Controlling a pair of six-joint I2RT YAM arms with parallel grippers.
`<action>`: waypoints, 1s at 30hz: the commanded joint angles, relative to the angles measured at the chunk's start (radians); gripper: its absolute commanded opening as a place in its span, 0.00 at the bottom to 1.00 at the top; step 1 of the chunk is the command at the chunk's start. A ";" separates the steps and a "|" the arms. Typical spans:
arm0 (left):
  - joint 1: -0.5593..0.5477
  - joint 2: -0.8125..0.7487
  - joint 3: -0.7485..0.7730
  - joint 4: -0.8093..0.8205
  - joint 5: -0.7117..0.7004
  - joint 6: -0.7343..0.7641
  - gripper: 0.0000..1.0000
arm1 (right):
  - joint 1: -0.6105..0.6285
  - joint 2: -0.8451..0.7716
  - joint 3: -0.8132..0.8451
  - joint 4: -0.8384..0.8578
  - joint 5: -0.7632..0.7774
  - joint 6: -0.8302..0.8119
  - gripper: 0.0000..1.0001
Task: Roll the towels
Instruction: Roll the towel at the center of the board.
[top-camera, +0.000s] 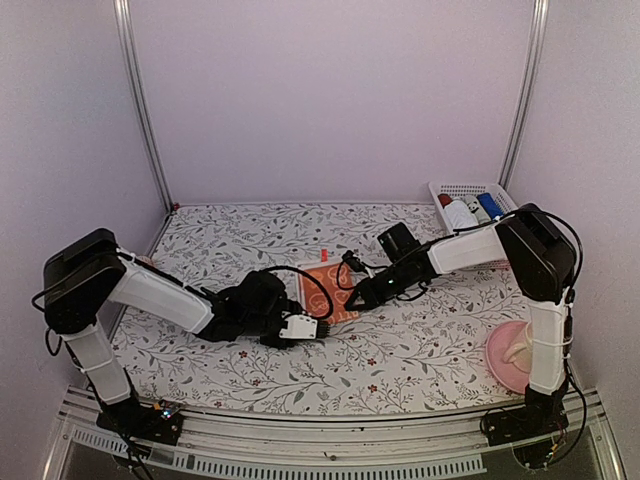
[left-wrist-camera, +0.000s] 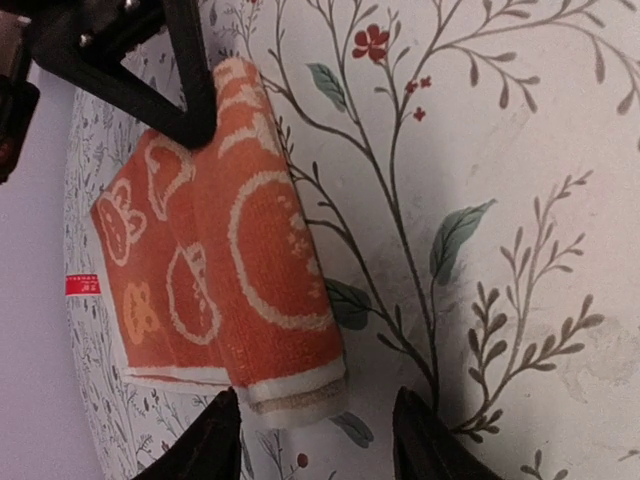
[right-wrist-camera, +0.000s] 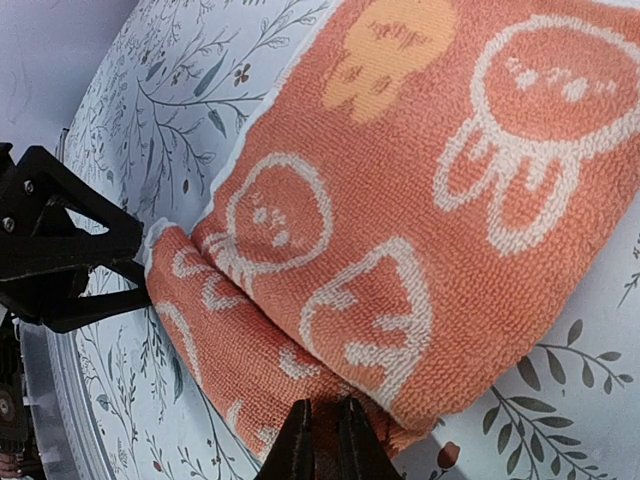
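On the left, the left gripper (left-wrist-camera: 318, 445) is held low over the flower-patterned table (left-wrist-camera: 520, 200), fingers spread just beyond one end of the orange towel (left-wrist-camera: 250, 250), probably to steady the roll. The towel is laid mid-table, half rolled. On the right, its rolled edge is pinched by the right gripper (right-wrist-camera: 323, 445), seemingly for tightness.

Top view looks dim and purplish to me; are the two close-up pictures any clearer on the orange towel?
Top external: soft lilac light, no glare; orange towel small, partly covered. Left wrist: towel fairly sharp, near fingers dark and blurred, table edge bowed. Right wrist: sharpest, weave visible, table edge bowed too.
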 joint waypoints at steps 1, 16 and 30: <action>-0.046 0.053 -0.002 0.077 -0.083 0.048 0.53 | 0.000 0.047 -0.003 -0.042 0.027 0.014 0.12; -0.085 0.177 0.008 0.137 -0.230 0.055 0.26 | 0.000 0.039 -0.001 -0.046 0.025 0.010 0.12; -0.044 0.128 0.102 -0.101 -0.085 -0.065 0.00 | 0.000 -0.047 -0.031 -0.058 0.074 -0.059 0.18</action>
